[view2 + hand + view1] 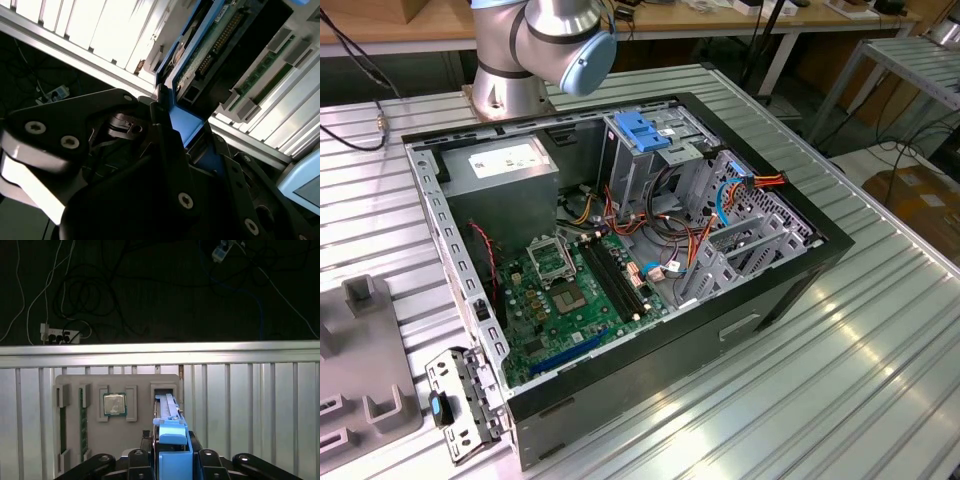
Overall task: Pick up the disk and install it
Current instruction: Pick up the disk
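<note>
In the exterior view an open computer case (650, 370) sat on the ribbed table (880, 380). In the first wrist view a grey tray (140, 382) held memory sticks (83, 422), then a chip (114, 404), then the disk (168, 405), upright on edge in the end slot. The claw (173, 447) was clenched on its blue frame. The second wrist view showed the disk's green circuit board (212, 47).

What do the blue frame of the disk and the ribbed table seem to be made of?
Frame of the disk: probably plastic, blue and matte, with moulded shape. The table looks like aluminium, silvery, with ribbed profiles and bright reflections.
</note>
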{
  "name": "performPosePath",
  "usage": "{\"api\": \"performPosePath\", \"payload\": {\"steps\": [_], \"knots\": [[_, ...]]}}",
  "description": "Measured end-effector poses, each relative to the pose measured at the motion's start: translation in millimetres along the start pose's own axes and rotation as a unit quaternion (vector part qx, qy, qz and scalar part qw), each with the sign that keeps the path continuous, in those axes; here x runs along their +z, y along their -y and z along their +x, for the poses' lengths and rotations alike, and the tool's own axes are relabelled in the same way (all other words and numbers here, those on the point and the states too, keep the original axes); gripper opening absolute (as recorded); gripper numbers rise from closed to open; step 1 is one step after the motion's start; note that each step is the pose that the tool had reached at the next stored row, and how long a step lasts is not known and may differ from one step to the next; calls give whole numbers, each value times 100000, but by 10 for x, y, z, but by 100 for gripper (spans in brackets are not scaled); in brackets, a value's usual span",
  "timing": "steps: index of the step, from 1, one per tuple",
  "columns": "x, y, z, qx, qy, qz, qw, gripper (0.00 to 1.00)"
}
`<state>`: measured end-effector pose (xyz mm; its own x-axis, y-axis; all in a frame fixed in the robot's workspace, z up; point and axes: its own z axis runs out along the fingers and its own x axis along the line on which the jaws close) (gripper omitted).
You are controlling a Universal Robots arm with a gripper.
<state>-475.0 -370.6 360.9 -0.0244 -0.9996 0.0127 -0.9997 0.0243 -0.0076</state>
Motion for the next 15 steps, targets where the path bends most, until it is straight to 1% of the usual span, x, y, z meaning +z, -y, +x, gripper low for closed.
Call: {"api": "performPosePath", "payload": {"steps": [3, 7, 10, 15], "knots": [[-44, 0, 0, 3, 48, -2, 100000, 37], [-84, 1, 1, 2, 81, 3, 100000, 37], [-138, 1, 2, 2, 107, 0, 100000, 37], [-197, 1, 3, 4, 129, 2, 100000, 37]]}}
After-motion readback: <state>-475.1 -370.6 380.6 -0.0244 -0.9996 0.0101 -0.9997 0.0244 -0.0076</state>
